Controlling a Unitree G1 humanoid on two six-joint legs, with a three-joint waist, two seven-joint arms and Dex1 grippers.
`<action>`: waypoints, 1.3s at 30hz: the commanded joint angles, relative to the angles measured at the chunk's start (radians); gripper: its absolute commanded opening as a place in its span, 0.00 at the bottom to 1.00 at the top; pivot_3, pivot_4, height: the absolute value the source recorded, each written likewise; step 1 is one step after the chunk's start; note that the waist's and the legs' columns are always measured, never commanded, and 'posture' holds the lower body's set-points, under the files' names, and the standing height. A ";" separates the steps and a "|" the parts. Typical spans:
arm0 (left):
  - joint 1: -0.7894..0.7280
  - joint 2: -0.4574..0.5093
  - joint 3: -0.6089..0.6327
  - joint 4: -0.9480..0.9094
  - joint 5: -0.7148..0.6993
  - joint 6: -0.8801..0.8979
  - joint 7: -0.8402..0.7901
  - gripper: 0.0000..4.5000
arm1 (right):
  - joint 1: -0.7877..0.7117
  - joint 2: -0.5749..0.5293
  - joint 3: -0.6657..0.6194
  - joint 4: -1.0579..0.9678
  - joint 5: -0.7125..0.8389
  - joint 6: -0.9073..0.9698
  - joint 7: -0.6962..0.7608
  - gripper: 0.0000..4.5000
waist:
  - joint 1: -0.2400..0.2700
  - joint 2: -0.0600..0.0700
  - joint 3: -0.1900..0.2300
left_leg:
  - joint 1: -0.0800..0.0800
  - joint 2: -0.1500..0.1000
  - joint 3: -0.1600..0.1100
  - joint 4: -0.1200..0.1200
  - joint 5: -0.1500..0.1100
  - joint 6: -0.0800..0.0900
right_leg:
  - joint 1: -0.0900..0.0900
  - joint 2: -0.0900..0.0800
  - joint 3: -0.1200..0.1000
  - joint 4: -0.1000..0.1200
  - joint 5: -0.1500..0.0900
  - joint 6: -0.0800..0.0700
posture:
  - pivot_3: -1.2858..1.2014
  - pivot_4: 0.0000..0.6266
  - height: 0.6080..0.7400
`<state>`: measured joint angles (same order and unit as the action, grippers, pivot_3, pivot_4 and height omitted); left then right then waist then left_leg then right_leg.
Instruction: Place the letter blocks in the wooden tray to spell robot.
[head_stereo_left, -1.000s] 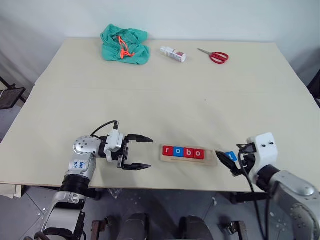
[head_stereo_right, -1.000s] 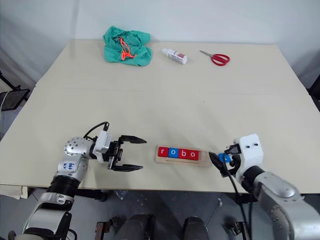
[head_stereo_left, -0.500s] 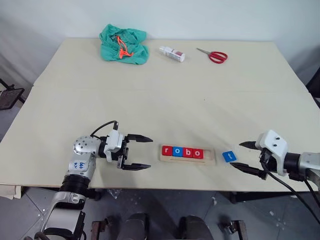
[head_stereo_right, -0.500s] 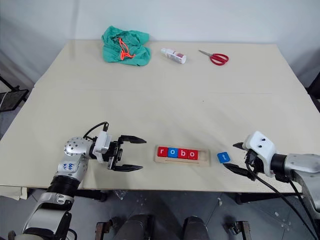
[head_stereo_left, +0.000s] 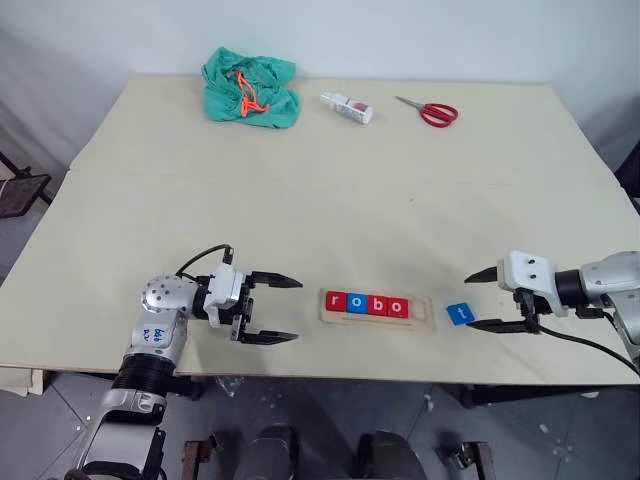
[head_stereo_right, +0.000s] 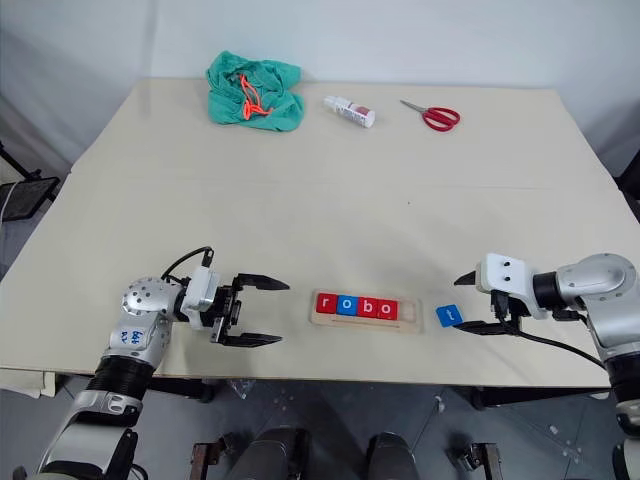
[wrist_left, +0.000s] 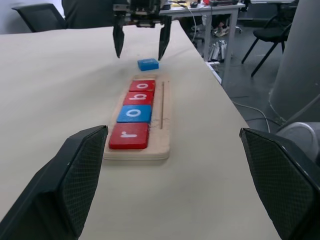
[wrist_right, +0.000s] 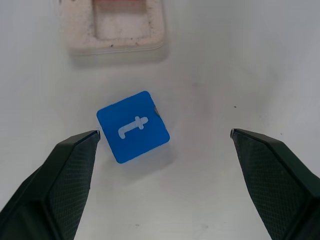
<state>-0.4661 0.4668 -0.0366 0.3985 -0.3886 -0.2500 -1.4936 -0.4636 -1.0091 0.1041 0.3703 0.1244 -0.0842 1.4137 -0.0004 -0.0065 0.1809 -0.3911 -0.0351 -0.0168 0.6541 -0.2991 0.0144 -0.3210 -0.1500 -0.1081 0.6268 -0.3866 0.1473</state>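
The far end of the wooden tray (wrist_right: 111, 25) is cut off at the edge of the right wrist view, where only its empty last slot is shown, and the letters on the blocks are read with some difficulty in the head views. The right gripper (head_stereo_left: 487, 299) is seen spread wide, with nothing held between its two black fingers; it is placed low over the table (head_stereo_left: 330, 200), just beside the blue t block (head_stereo_left: 459, 313), and in the right wrist view one fingertip appears to meet a corner of that block, though contact cannot be confirmed. The left gripper (head_stereo_left: 282, 310) is likewise held wide open and empty, level above the table, pointed toward the tray's near end but apart from it. Four letter blocks (wrist_left: 135, 113) are seated in the tray in a row, red r, blue o, red b, red o, touching one another. The t block is lying flat on the table, slightly turned, just past the tray's open end. At the far edge of the table a green cloth (head_stereo_left: 249, 88), a small bottle (head_stereo_left: 346, 107) and red scissors (head_stereo_left: 429, 112) are found.
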 joint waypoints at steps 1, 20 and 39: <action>0.014 0.015 0.019 -0.044 -0.016 0.005 0.013 1.00 | -0.023 0.006 0.011 0.035 -0.009 -0.050 0.048 0.97 | 0.001 0.000 0.000 | 0.000 0.000 0.000 0.000 0.000 0.000 | 0.000 0.000 0.000 0.000 0.000 0.000 | 0.52 0.24 1.00; 0.027 0.022 0.014 -0.065 -0.022 0.016 0.033 1.00 | -0.028 0.050 0.010 0.031 -0.002 -0.039 0.058 0.33 | 0.000 0.000 0.000 | 0.000 0.001 0.000 0.002 0.000 0.000 | 0.000 0.000 0.000 0.000 0.000 0.000 | 0.52 0.24 1.00; -0.061 -0.020 0.004 0.054 -0.004 -0.029 -0.001 1.00 | 0.041 0.061 -0.004 -0.516 0.148 0.564 -0.142 0.33 | 0.023 0.000 0.000 | -0.002 0.000 -0.002 0.003 0.000 0.000 | -0.001 0.000 0.001 0.000 0.000 0.001 | 0.52 0.24 1.00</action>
<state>-0.5081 0.4484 -0.0375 0.4531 -0.3871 -0.2646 -1.4876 -0.4211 -0.9396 0.0990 -0.1167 0.2802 0.4853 1.2747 0.0221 -0.0065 0.1810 -0.3929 -0.0352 -0.0187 0.6576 -0.2994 0.0144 -0.3217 -0.1499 -0.1069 0.6272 -0.3861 0.1480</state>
